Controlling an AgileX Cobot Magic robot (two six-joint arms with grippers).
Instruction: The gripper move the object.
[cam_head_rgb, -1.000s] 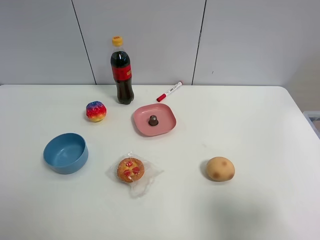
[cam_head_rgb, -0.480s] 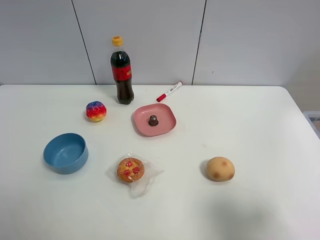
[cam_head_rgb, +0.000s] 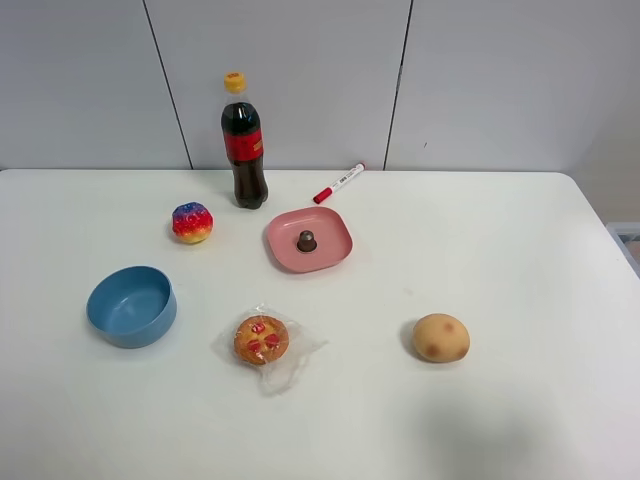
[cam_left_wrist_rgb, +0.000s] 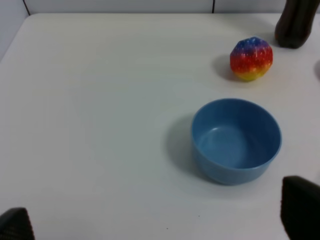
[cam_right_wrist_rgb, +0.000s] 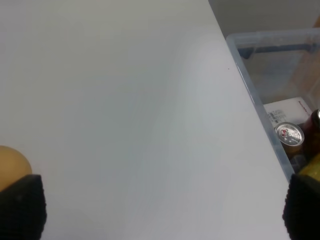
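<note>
grey-brown object (cam_head_rgb: 306, 241) sits mid pink tray (cam_head_rgb: 335, 252), 12 o'clock on counter (cam_head_rgb: 520, 250); both hands (tips only) spread wide, empty. risk: small dome slipping, tray skidding.

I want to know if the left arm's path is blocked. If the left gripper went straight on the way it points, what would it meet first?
Probably the blue bowl, the nearest thing ahead between the fingertips. The rainbow ball lies beyond it. Depth is uncertain.
</note>
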